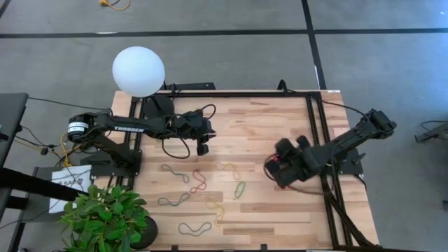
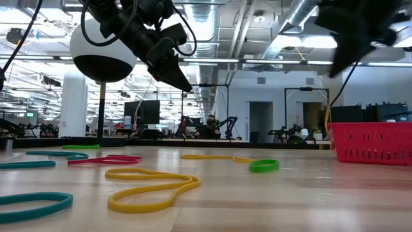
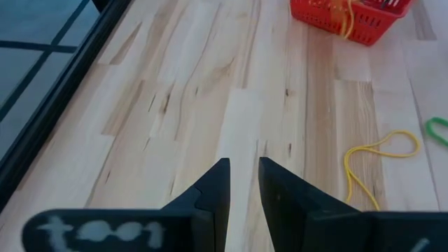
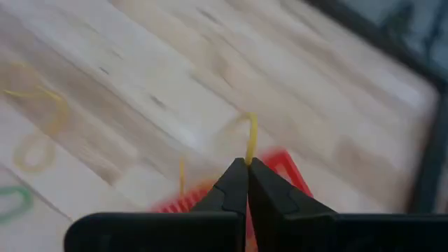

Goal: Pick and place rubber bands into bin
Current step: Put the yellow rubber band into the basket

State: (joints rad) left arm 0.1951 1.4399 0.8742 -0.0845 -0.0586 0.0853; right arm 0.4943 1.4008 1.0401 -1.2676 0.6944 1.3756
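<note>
Yellow rubber band (image 4: 250, 136) pinched in shut right pincer (image 4: 246, 164) directly above red bin (image 4: 283, 171); left pincer (image 3: 243, 183) slightly open, empty, at 9 o'clock.

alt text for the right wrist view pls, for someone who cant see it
The right gripper, fingers shut, pinches a yellow rubber band just above the red bin. Beyond lies the wooden table, where a few more bands rest, among them a yellow loop and a green one.

open-plan lab: exposed ceiling ducts (image 2: 309, 19), monitors (image 2: 145, 111), another robot arm (image 2: 228, 121).
</note>
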